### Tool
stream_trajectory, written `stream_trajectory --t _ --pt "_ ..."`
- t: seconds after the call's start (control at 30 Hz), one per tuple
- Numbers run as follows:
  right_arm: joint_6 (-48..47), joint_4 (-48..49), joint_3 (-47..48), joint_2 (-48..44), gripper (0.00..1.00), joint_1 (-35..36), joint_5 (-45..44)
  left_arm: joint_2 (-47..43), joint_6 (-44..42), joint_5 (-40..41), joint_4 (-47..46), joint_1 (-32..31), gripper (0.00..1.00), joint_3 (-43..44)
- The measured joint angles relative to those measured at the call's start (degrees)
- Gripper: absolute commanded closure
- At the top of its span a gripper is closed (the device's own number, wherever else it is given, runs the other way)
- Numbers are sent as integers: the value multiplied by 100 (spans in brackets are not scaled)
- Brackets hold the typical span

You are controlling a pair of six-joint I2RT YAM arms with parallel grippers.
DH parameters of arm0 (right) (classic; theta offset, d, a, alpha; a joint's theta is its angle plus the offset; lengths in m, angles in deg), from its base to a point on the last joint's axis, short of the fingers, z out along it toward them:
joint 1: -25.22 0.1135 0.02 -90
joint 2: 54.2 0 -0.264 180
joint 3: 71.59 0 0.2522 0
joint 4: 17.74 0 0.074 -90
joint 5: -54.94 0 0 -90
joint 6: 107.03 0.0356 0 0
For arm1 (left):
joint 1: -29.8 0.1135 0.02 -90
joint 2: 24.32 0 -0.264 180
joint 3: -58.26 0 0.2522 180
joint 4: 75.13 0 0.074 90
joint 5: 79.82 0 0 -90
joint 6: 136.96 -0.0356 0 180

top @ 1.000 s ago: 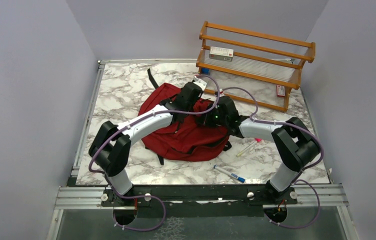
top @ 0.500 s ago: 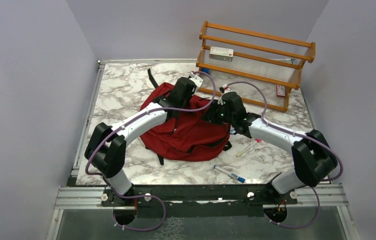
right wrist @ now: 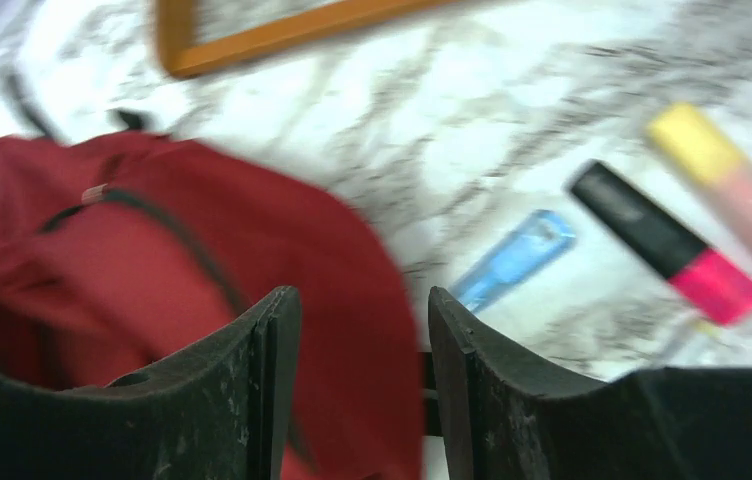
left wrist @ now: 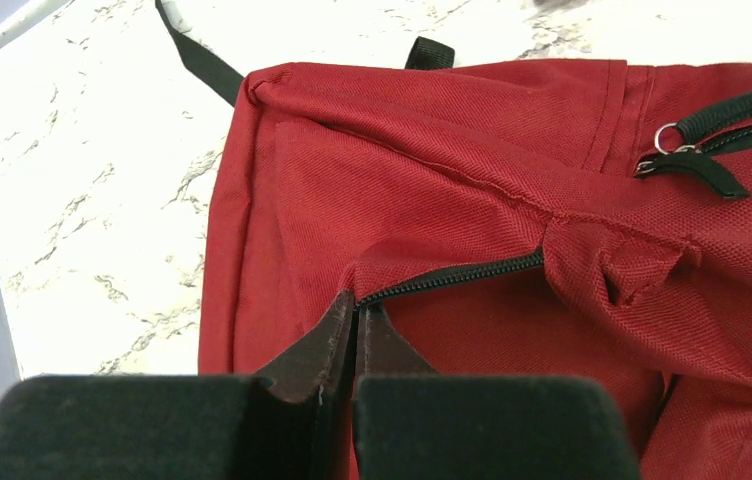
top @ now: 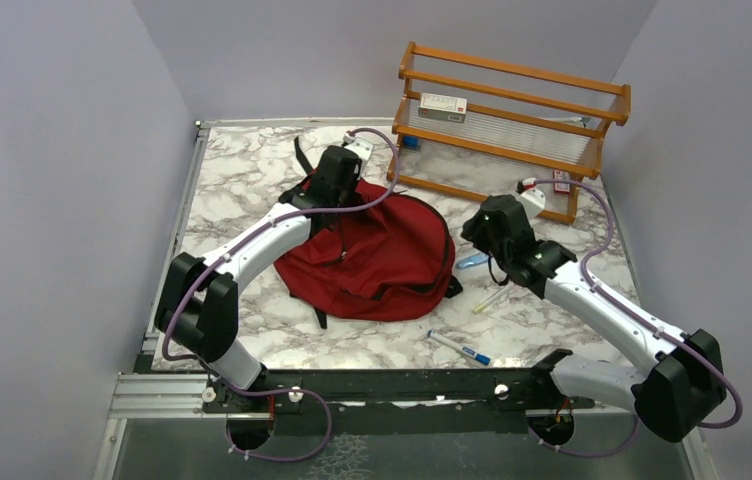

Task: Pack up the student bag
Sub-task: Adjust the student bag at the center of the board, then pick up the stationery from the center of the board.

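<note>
student bag (top: 372, 255) not packed yet
left gripper (left wrist: 356, 315) pinched shut at its zipper (left wrist: 452, 277), right gripper (right wrist: 364, 300) open, empty; pens (top: 460, 349) loose at bag's 4 o'clock.

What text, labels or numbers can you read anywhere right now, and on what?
Nothing is readable.
White box on the orange wooden rack: dark print, too small to read.
Red-and-white item at the rack's lower right end: too small.
Dark-red fabric backpack: no lettering shows.
Black-and-pink marker: blurred, nothing readable.
</note>
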Motion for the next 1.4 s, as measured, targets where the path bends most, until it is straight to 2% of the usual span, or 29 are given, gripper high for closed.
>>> stream_trajectory --t 0.33,0.63,0.8,1.2,1.23,1.27,1.4 --pt "1016 -1062 144 1036 33 -448 -308 -234 118 -61 -133 96 100 -212" --pt "1884 -2170 1462 2761 29 -520 -304 -236 146 -205 -181 98 100 -234" --pt "2055 -2424 1473 3018 31 -560 -302 -256 149 -260 -214 98 100 -267" --pt "2024 -2426 1471 3536 47 -667 -210 -306 149 -365 -216 111 100 -271" --pt "2015 -2409 1471 3547 50 -667 -192 -306 149 -367 -216 114 100 -271" --pt "2006 -2345 1399 3558 60 -667 -142 -306 149 -380 -216 114 100 -271" --pt "2002 -2234 1316 3541 70 -667 -131 -306 149 -398 -216 116 100 -271"
